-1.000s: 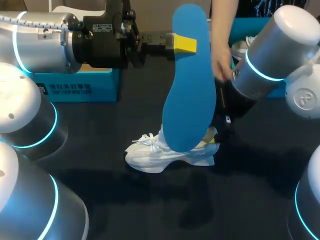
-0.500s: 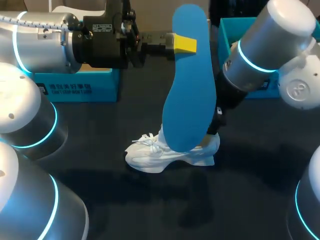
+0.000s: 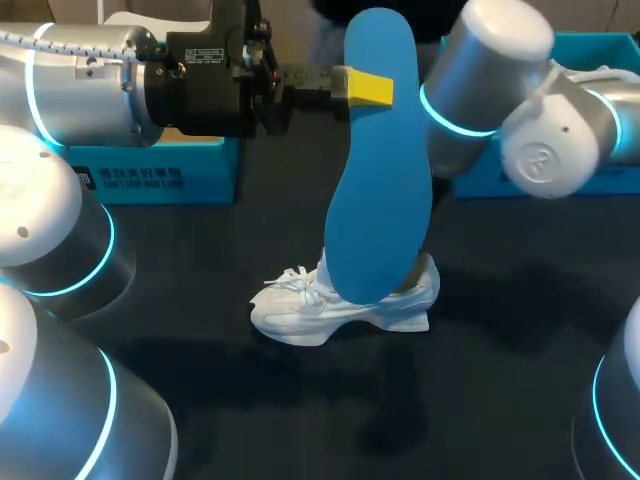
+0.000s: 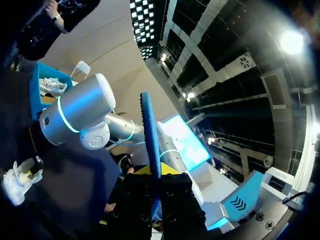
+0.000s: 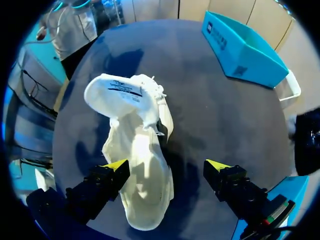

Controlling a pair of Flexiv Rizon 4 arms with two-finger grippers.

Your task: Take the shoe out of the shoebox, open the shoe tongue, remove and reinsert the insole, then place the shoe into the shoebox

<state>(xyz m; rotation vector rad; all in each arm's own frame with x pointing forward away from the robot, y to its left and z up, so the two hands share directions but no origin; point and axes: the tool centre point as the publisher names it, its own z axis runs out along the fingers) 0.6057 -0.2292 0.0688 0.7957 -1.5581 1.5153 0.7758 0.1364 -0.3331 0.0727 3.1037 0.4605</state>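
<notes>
A blue insole (image 3: 378, 170) hangs upright above the table, and my left gripper (image 3: 368, 88) is shut on its upper end, one yellow tip showing on its face. The left wrist view has the insole's edge (image 4: 150, 130) rising from between its fingers. A white shoe (image 3: 340, 308) lies on the dark table behind the insole's lower end, its tongue (image 5: 117, 92) pulled back. My right gripper (image 5: 166, 166) hovers open just over the shoe (image 5: 140, 170), one finger over its side and the other well clear. In the head view the insole hides that gripper.
A blue shoebox (image 3: 150, 172) (image 5: 245, 50) stands at the back left, also seen ahead of my right gripper. A second blue box (image 3: 600, 120) sits at the back right behind my right arm (image 3: 480, 90). Bare dark table (image 3: 500, 380) surrounds the shoe.
My right arm has swung left and back, bringing its gripper behind the insole and over the shoe. A person's hand near the insole has withdrawn. The left arm and insole have not moved.
</notes>
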